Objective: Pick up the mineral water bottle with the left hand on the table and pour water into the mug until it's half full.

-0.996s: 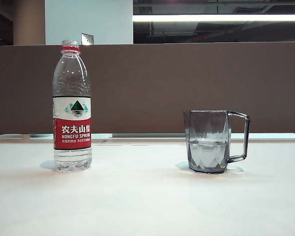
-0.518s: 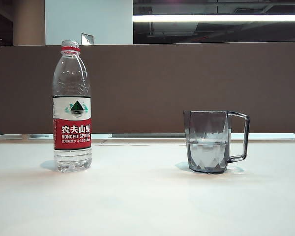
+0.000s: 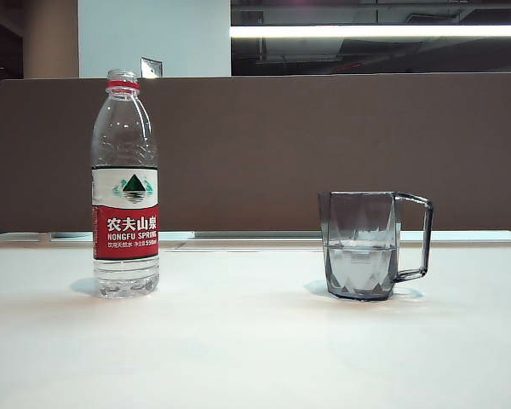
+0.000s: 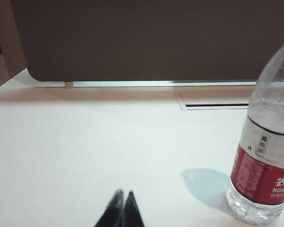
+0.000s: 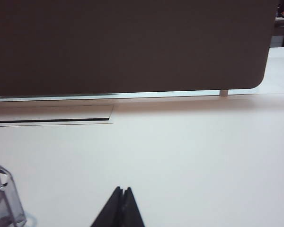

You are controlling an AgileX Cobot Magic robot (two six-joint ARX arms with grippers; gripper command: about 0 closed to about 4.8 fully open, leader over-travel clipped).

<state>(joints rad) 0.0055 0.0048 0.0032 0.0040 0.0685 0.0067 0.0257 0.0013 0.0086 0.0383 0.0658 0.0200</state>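
The mineral water bottle (image 3: 125,183) stands upright on the left of the table (image 3: 255,341), uncapped, with water up to above its label. It also shows in the left wrist view, bottle (image 4: 267,142), off to one side of my left gripper (image 4: 123,193), which is shut and empty, well apart from it. The smoky faceted mug (image 3: 362,245) stands on the right, handle pointing right, with water up to about its middle. Only the mug's handle side (image 5: 2,201) shows in the right wrist view, apart from my right gripper (image 5: 122,188), shut and empty. Neither arm shows in the exterior view.
A brown partition (image 3: 264,153) runs along the table's far edge. A thin slot cover (image 4: 217,100) lies flat in the tabletop just before it. Open tabletop lies between bottle and mug and in front of both.
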